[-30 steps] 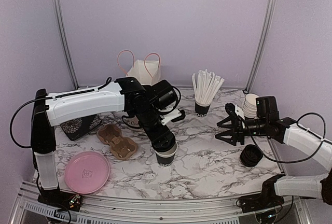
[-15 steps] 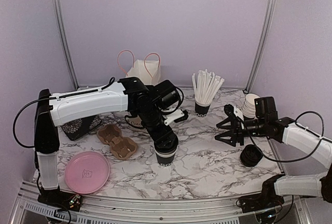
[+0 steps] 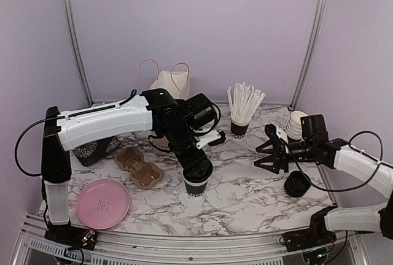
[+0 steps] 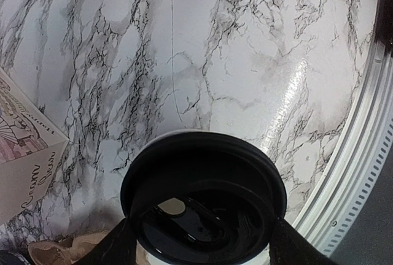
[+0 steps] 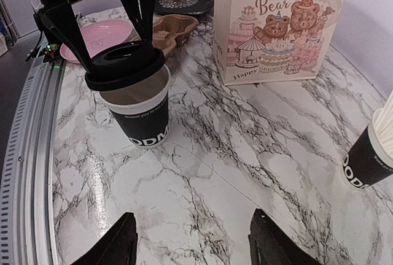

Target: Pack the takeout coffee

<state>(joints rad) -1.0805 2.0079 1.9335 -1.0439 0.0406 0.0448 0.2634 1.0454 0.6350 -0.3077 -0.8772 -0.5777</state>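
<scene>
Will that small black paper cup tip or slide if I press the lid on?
It may slide: the small black paper cup narrows toward its base on a glossy marble table. The round black plastic lid sits tilted over its rim, so an off-centre push could tip it.

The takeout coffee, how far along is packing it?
Done: the cup stands upright on the table. In hand: the left end effector holds the lid tilted over it, part of the rim uncovered. Left: seating the lid, then probably moving the cup into the cardboard carrier or the paper bag. The right end effector is open and empty.
</scene>
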